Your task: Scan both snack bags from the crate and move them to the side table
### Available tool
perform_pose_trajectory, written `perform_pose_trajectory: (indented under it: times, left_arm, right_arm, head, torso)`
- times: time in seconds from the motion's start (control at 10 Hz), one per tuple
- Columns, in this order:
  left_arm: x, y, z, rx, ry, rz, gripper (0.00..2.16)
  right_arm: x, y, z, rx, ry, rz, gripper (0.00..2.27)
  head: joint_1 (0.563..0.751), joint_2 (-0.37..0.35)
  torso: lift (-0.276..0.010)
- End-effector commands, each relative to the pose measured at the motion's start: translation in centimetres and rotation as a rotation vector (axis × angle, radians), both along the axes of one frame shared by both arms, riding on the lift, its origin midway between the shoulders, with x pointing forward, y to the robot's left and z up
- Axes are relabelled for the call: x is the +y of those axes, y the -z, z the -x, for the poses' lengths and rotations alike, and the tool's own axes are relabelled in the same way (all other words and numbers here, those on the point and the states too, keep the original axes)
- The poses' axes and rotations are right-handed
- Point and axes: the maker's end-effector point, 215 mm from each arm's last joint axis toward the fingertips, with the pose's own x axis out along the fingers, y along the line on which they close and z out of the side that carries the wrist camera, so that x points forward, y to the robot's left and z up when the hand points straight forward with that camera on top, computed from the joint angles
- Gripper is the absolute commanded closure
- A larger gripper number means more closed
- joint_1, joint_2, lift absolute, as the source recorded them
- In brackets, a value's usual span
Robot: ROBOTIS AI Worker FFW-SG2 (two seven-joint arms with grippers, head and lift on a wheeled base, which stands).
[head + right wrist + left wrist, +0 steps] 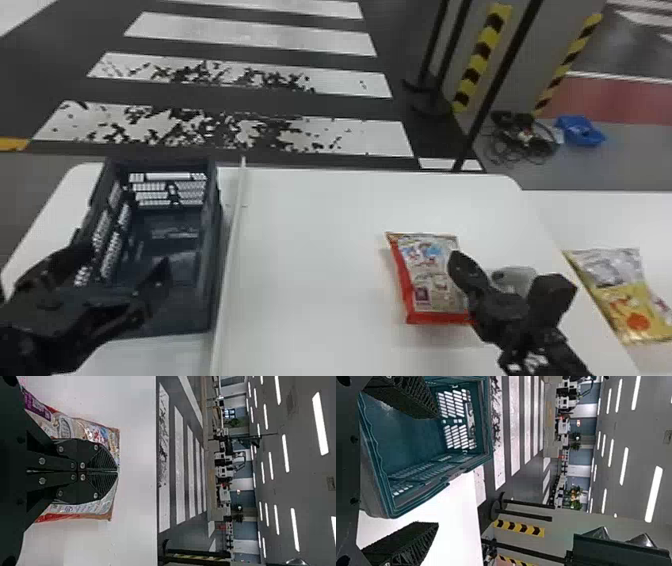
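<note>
Right gripper (118, 471): my jaws clenched tip to tip, nothing seen between them, over the red-edged snack bag (422, 270) on the bench (310, 250). Hazard: pressing down clenched could crush or skid it; I should part first. Left gripper (127, 260): my jaws spread, at the slatted plastic crate (213, 250). Hazard: a careless swing might hook its wall. Yellow-and-silver snack bag (632, 300): lying on the side table (600, 217). Hazard: a second bag set too near could overlap it.
</note>
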Motion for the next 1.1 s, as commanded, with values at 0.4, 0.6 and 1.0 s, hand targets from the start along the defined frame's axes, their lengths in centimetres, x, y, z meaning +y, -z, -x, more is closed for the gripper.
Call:
perform_pose_trajectory:
  times: [0.4,0.6,1.0]
  left_arm:
    - [0.3,0.5,-0.3,0.005,-0.01,0.008,0.02]
    - [0.5,0.8,-0.5,0.01,-0.012,0.006,0.02]
    - [0.8,0.9,-0.9,-0.007,-0.018,0.017,0.02]
  right_arm:
    - [1.0,4.4,-0.6,0.033,-0.014,0.002,2.24]
    - [1.5,4.8,-0.6,0.02,-0.021,0.0,2.24]
    - [2.6,6.5,-0.3,0.026,-0.037,-0.003,2.24]
  head:
    - [0.695,-0.109]
    - [0.695,-0.11]
    - [0.695,-0.092]
  torso:
    - [-0.095]
    - [-0.095]
    - [-0.095]
